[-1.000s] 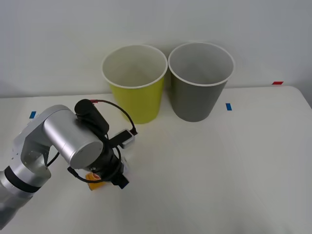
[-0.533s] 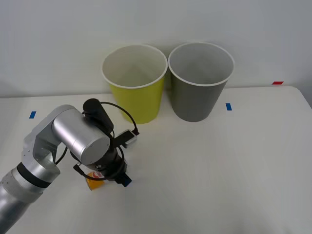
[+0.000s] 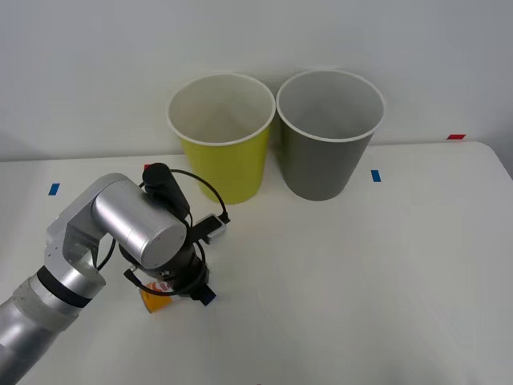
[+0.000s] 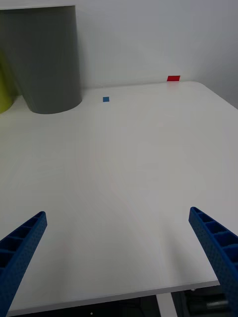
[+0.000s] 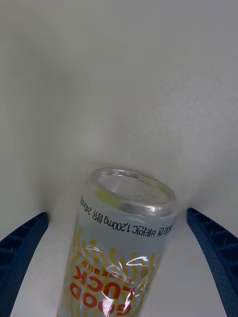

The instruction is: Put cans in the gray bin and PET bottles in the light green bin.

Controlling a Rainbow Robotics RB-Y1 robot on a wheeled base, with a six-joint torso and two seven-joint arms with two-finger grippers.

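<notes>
Directly ahead of the left gripper [image 5: 119, 277] lies the can [image 5: 121, 237], long axis running away between spread fingers [image 5: 22, 247], untouched; right gripper [image 4: 119, 257] open, well apart.

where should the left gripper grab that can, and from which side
Grip the can across its round body, below the silver end rim. It lies on its side on the table, so come straight down from above. The left gripper already has its open fingers on either side of the body.
</notes>
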